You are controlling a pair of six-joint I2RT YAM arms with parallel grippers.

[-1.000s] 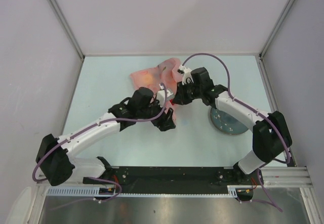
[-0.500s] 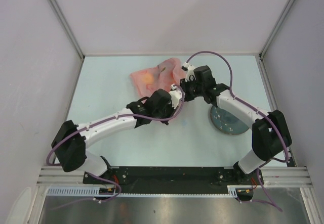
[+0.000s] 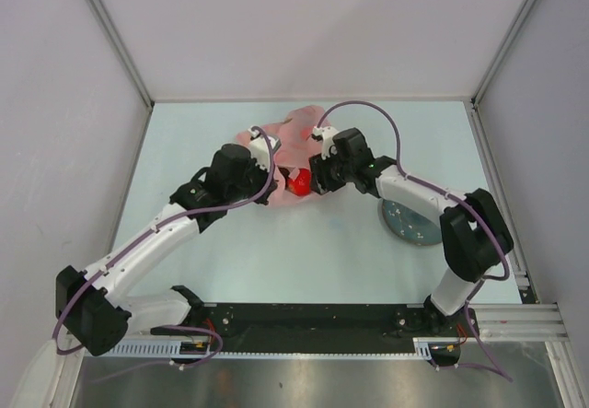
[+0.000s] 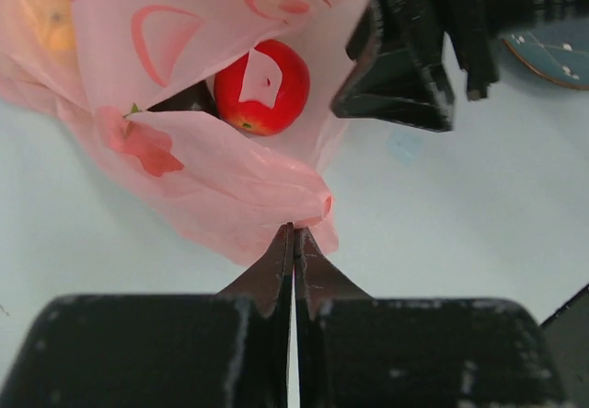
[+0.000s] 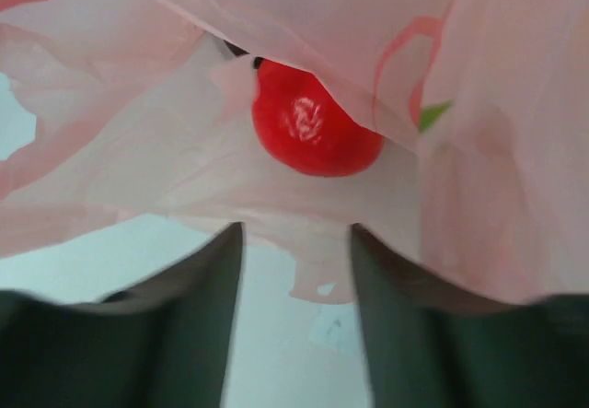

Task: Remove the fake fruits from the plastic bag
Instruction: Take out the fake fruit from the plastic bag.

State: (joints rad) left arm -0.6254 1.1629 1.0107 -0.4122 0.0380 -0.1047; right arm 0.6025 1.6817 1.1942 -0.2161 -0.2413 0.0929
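Plastic bag (image 3: 296, 121) far-centre, mouth gaping, fruit exposed.
My left gripper (image 4: 293, 233) is pressed shut, nipping the bag's near hem as best I can tell. My right gripper (image 5: 294, 233) stands wide and empty, with the red apple (image 5: 313, 132) just ahead inside the mouth and the orange fruit (image 4: 44, 12) further left under film. Risk: the right jaws catch loose film along with the apple and drag the bag. Half a second back my left wrist lay further right, and the apple was hidden from above.

Enclosure: pale blue-green matte table (image 3: 230, 261); three plain lilac-grey wall panels (image 3: 304, 21); slanted aluminium corner posts (image 3: 110, 30); black mounting rail (image 3: 313, 316) at near edge; brushed steel sheet (image 3: 304, 380) below. Even, diffuse lighting.
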